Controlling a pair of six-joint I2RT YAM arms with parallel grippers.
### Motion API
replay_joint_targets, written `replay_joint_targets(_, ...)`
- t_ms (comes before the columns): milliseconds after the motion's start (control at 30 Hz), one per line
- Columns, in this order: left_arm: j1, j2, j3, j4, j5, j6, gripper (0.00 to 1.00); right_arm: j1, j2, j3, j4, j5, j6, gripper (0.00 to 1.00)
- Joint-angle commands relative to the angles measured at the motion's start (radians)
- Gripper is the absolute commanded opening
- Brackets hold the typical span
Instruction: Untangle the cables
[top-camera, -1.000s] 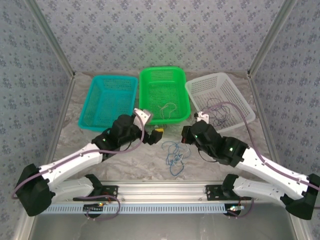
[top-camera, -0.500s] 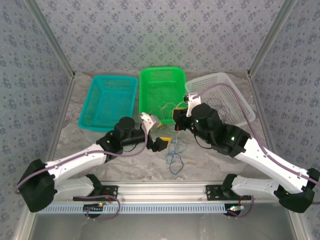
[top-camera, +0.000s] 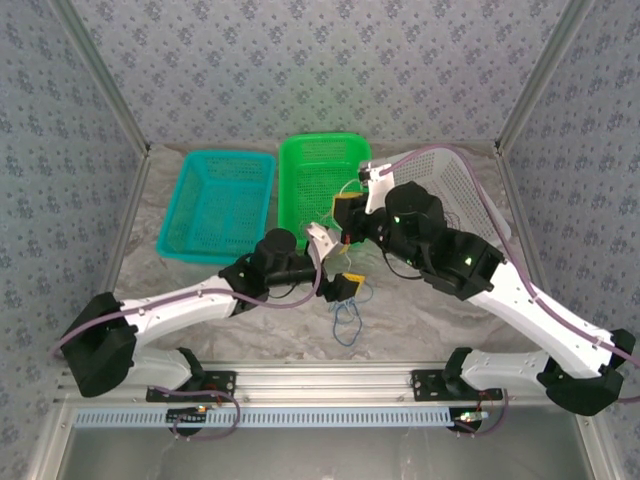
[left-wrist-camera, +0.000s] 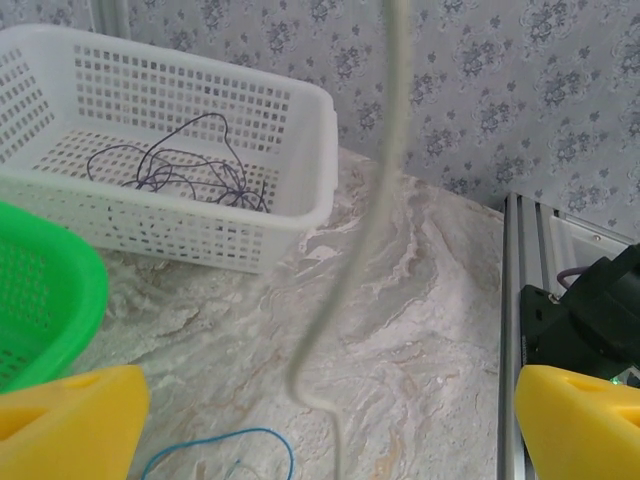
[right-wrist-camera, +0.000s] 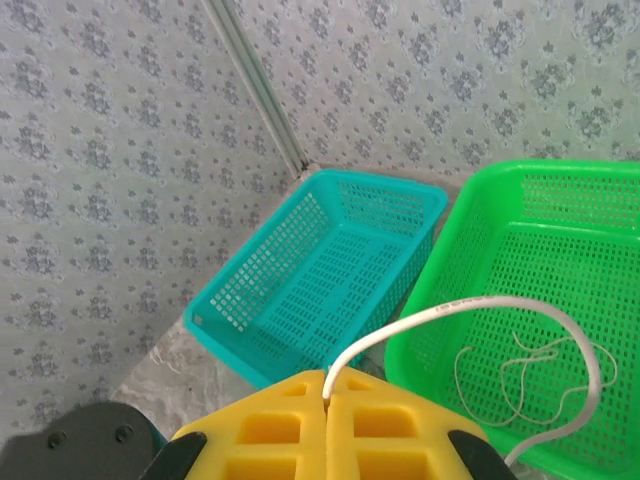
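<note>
- One blue cable (top-camera: 345, 320) lies in loose loops on the worktop's middle, toward the near edge. The left wrist view cuts off its lower part.
- Left gripper (top-camera: 347, 287) hovers just behind it, its yellow fingers (left-wrist-camera: 70, 420) spread wide. A pale cable (left-wrist-camera: 365, 220), blurred, hangs down between them.
- Right gripper (right-wrist-camera: 327, 400), above the green basket's near rim, is clamped on the pale cable, which arcs out of the seam between its fingers.
- Three baskets line the far edge. The teal basket (top-camera: 225, 155) is at the left. The green basket (top-camera: 290, 180) is in the middle, with a thin cream cable (right-wrist-camera: 520, 370) on its floor. The white basket (left-wrist-camera: 200, 225) is at the right and holds a dark purple cable (left-wrist-camera: 180, 165); from above the right arm partly hides it.
</note>
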Motion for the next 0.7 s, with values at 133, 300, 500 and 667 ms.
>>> replay_joint_targets(133, -0.035, 0.070, 0.068, 0.011, -0.031, 0.019, 0.86, -0.035, 0.030, 0.188, -0.005, -0.079, -0.044, 0.00)
replay_joint_targets(300, -0.036, 0.119, 0.080, -0.003, -0.069, 0.008, 0.76, -0.048, 0.069, 0.317, -0.036, -0.140, -0.056, 0.00)
replay_joint_targets(500, -0.036, 0.128, 0.070, -0.020, -0.148, -0.004, 0.75, -0.118, 0.136, 0.468, -0.116, -0.171, -0.088, 0.00)
replay_joint_targets(667, -0.036, 0.102, 0.035, -0.057, -0.246, -0.022, 0.76, -0.265, 0.233, 0.541, -0.142, -0.290, -0.076, 0.00)
